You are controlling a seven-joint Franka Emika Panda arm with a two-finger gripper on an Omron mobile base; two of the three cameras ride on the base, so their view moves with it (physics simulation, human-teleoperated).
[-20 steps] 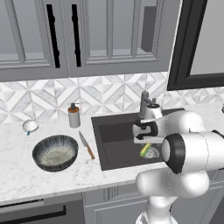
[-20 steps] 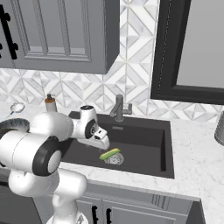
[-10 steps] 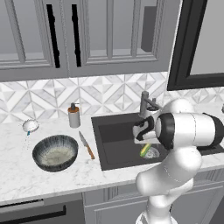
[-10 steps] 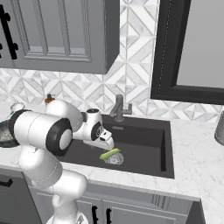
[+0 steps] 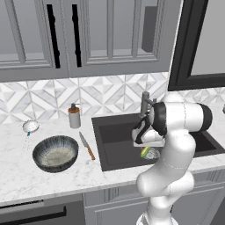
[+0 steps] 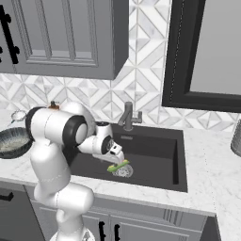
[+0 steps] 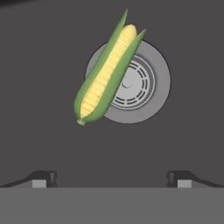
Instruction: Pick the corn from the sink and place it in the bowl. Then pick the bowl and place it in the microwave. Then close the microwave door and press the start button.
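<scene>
Pincer [image 7: 112, 177]: jaws stand wide apart, empty, hanging over the sink [image 5: 115, 151] floor and looking straight down at it. In the hand view its two dark fingertips [image 7: 41, 177] sit far apart, with bare basin floor between them.

Corn [image 7: 107, 70]: lies flat on the sink bottom, across one side of the round metal drain [image 7: 146, 85], husk parted so the yellow kernels show. It lies ahead of the fingertips, apart from them, untouched. From the base views it shows as a small green-yellow piece [image 6: 118, 166] just below the hand.

Bowl [image 5: 56, 152]: upright on the marble tabletop [image 5: 48, 182] left of the sink, nothing inside.

Knife [image 5: 86, 145]: on the tabletop between bowl and sink edge.

Faucet [image 6: 128, 116]: behind the basin, close beside the arm.
</scene>
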